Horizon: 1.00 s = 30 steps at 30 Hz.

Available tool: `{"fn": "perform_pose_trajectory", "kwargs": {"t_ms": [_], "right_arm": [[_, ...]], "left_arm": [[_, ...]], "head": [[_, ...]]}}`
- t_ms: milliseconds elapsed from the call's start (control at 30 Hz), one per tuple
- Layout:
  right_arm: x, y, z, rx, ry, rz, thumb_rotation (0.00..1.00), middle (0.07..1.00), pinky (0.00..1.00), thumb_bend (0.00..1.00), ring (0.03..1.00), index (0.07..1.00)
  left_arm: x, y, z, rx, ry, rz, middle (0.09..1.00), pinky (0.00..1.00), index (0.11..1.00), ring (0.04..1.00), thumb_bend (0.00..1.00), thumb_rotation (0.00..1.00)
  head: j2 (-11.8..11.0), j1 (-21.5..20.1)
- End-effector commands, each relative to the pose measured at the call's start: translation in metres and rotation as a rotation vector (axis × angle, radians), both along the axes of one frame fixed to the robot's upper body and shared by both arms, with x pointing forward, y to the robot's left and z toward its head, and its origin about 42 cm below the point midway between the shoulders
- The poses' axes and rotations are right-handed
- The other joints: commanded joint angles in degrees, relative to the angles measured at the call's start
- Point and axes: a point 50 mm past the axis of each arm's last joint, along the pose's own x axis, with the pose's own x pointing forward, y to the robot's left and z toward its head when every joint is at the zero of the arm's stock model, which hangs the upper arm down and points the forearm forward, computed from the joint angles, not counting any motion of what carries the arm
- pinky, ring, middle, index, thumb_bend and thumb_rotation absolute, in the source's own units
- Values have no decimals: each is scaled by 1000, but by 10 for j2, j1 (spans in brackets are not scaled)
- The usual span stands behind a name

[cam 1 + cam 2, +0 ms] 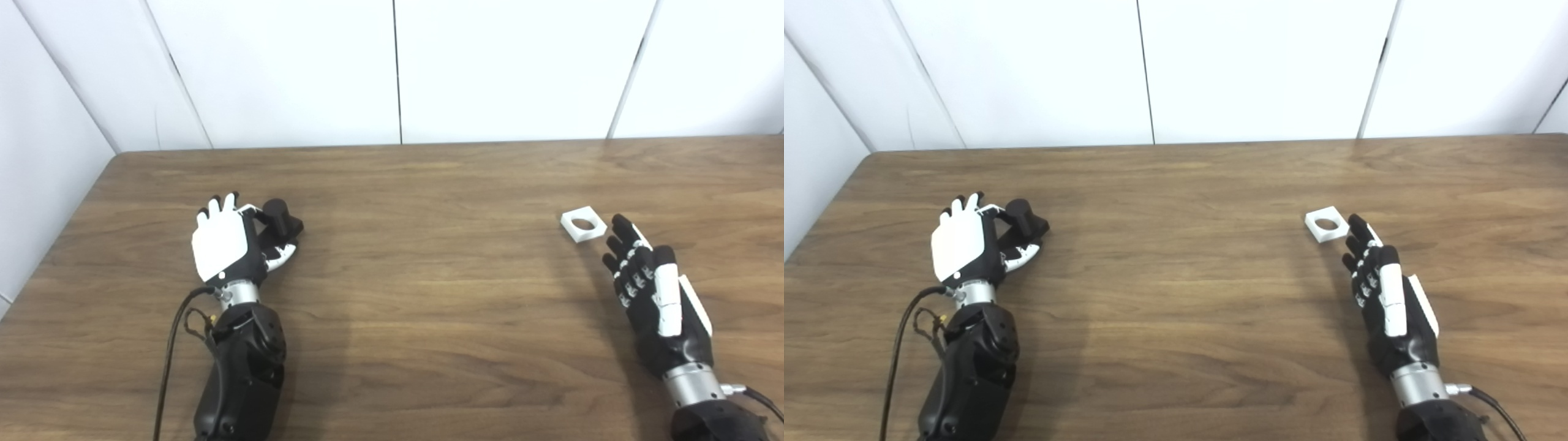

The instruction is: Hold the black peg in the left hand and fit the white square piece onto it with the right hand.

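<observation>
A white square piece [584, 224] with a round hole is laid flat on the brown wooden table [429, 294], toward its right side.

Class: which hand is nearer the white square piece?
Right. The right hand has fingers just beside the white square piece; the left hand is far across the table.

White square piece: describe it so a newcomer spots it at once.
On the wooden table, look to the right half, just beyond the fingertips of the right hand. The white square piece lies flat there, the only white loose part, with a round hole through its middle.
</observation>
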Motion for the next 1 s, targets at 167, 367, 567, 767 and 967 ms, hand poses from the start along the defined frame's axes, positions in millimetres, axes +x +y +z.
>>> {"fn": "perform_pose_trajectory", "kwargs": {"t_ms": [167,367,567,767,967], "right_arm": [[-8,-4,7,-24,-21,19,999,1000,1000,673,1000,957],[-8,-3,7,-37,-25,33,1000,1000,1000,653,1000,965],[-8,-1,5,-5,-23,44,995,1000,1000,643,1000,963],[-8,1,6,-5,-19,37,986,1000,1000,645,1000,956],[-10,1,6,-9,-17,28,989,1000,1000,648,1000,950]], "left_arm": [[-10,-1,3,0,10,-43,961,1000,495,1000,508,75],[-20,-13,7,-28,24,-95,971,1000,496,1000,508,77],[-30,-28,10,-14,9,-145,961,1000,495,1000,510,81],[-41,-43,12,-16,-15,-212,958,1000,494,1000,509,82],[-54,-60,17,-30,-22,-272,957,1000,494,1000,507,85]], "head": [[2,-5],[3,-8],[3,-10],[4,-15],[4,-18]]}}
